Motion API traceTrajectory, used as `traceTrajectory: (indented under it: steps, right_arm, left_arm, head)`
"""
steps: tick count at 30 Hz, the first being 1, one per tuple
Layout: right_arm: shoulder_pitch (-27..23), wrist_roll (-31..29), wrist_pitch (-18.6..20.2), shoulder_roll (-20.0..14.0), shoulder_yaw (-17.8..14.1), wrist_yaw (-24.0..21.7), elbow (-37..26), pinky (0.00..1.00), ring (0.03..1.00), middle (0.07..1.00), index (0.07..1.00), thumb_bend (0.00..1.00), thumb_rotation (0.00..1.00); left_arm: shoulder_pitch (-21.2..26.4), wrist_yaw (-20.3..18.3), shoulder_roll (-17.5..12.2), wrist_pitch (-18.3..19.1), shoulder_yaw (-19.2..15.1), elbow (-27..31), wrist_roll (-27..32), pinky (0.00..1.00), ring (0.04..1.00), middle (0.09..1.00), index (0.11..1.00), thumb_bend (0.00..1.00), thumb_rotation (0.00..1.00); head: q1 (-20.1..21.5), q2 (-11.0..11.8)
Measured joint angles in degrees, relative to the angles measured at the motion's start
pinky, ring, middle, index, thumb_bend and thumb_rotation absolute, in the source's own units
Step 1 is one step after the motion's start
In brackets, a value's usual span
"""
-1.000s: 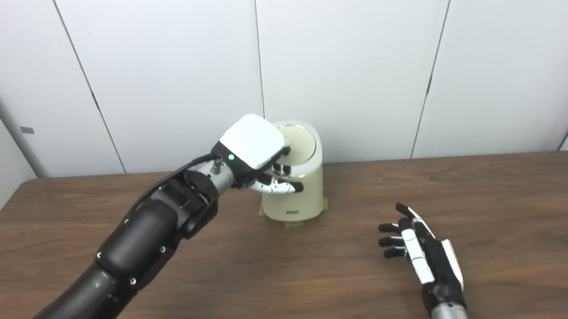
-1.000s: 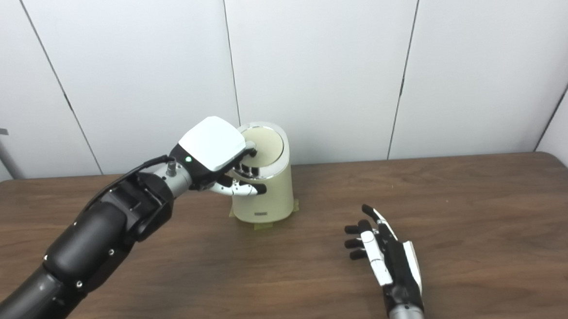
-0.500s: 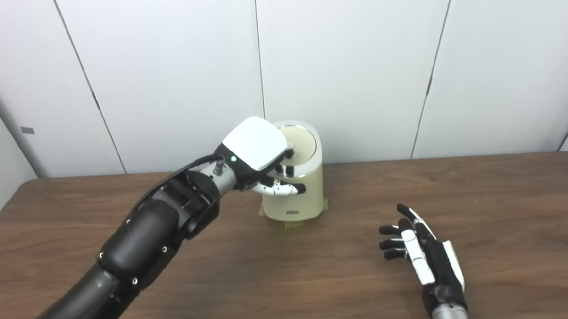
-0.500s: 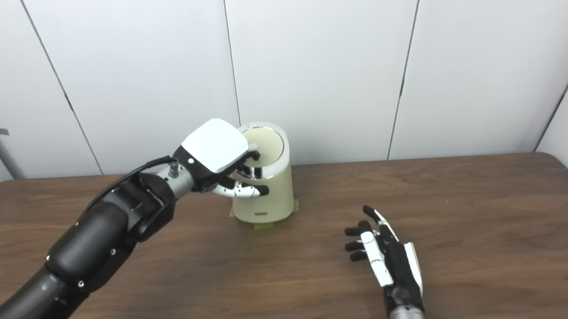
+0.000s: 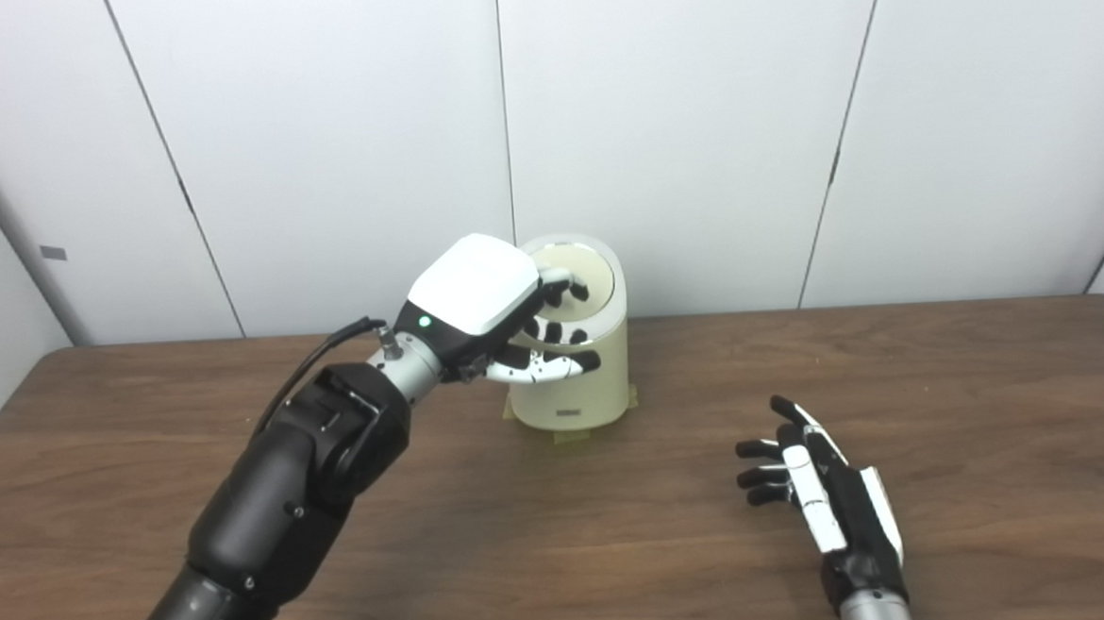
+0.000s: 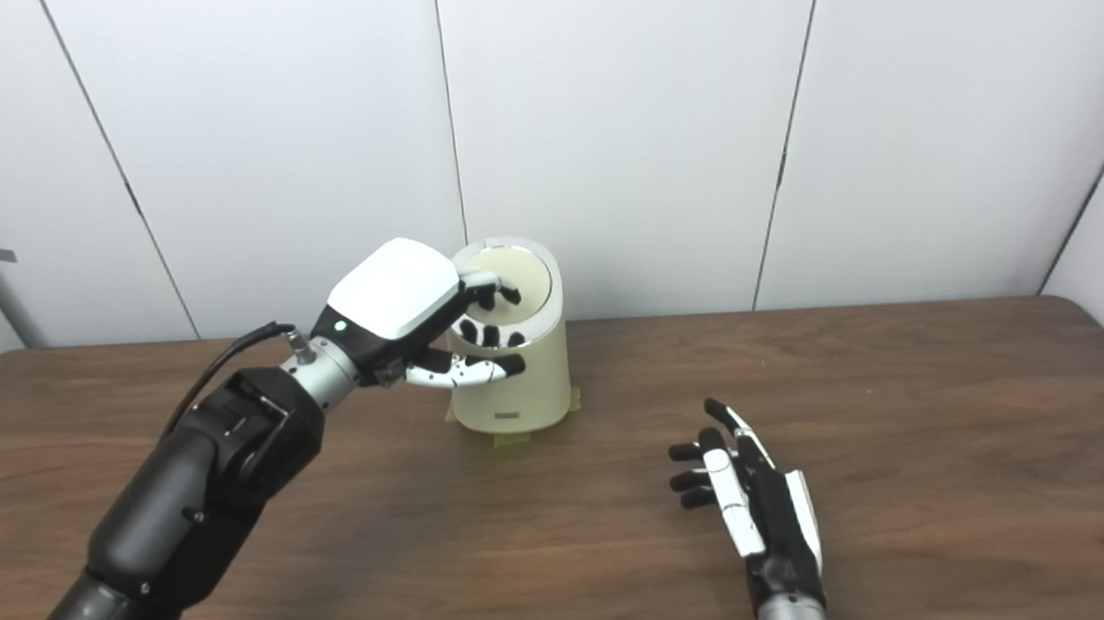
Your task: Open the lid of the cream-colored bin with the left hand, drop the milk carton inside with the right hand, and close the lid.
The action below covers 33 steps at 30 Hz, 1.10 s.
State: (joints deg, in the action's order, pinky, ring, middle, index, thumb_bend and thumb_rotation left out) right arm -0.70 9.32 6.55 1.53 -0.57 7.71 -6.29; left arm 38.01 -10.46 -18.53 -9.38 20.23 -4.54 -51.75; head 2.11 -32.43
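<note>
Cream-colored bin (image 5: pixel 580 384) at table's (image 5: pixel 565 555) far edge, our left hand (image 5: pixel 505 308) loosely spread over its lid (image 5: pixel 592 268), right hand (image 5: pixel 821 490) empty, splayed.

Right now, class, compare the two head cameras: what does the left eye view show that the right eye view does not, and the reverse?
Both eye views show the yellowish tape tab plainly at the bin's right base. Only the right eye view shows more table right of the right hand. Both show the left hand at the lid of the cream bin, and the right hand open, holding nothing. No milk carton appears.
</note>
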Motion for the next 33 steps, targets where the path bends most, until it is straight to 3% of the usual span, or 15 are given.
traceTrajectory:
  steps: [5,9,13,15,20,26,33]
  right_arm:
    - [0.0,-0.7,0.0,0.0,-0.2,-0.5,0.0,0.46,0.557,0.636,0.846,0.44,0.89]
    - [0.0,-1.6,0.0,-0.1,-0.7,-0.7,0.1,0.47,0.583,0.661,0.843,0.48,0.86]
    - [0.0,-4.4,-0.2,-1.0,-0.8,-2.8,0.1,0.51,0.642,0.705,0.827,0.49,0.82]
    - [0.0,-5.3,-0.2,-1.4,-0.7,-3.6,0.0,0.54,0.678,0.731,0.829,0.5,0.81]
    - [0.0,-6.6,-0.2,-2.1,-0.5,-5.3,-0.4,0.69,0.812,0.841,0.871,0.54,0.84]
    - [-0.2,-8.1,-0.8,-3.0,-0.5,-6.4,-0.2,0.84,0.934,0.939,0.936,0.54,0.95]
    - [-0.4,-7.5,-1.6,-2.6,0.0,-6.2,0.7,0.96,1.0,1.0,0.992,0.58,1.0]
  left_arm:
    - [-2.3,-0.9,1.5,3.9,-6.6,6.1,8.2,0.68,0.802,0.833,0.835,0.44,0.83]
    - [-7.7,-2.3,2.3,8.3,-11.9,10.6,17.6,0.66,0.771,0.822,0.831,0.38,0.83]
    - [-15.1,-5.7,3.2,14.5,-15.8,12.2,27.9,0.75,0.809,0.855,0.877,0.41,0.88]
    - [-18.8,-6.1,4.2,18.7,-18.0,12.9,32.4,0.79,0.838,0.881,0.906,0.4,0.86]
    - [-25.8,-5.9,6.2,24.4,-23.3,16.2,42.0,0.87,0.926,0.949,0.964,0.42,0.98]
    - [-31.6,-3.7,8.0,25.9,-26.5,18.2,48.2,0.93,0.953,0.978,0.988,0.37,1.0]
    - [-35.5,-0.5,13.9,23.7,-26.8,17.4,52.7,1.0,1.0,1.0,1.0,0.43,1.0]
  head:
    - [-0.1,0.2]
    - [-0.4,0.4]
    - [-0.3,0.4]
    - [-0.3,0.4]
    - [-0.7,0.5]
    - [-0.9,0.4]
    - [-1.0,0.4]
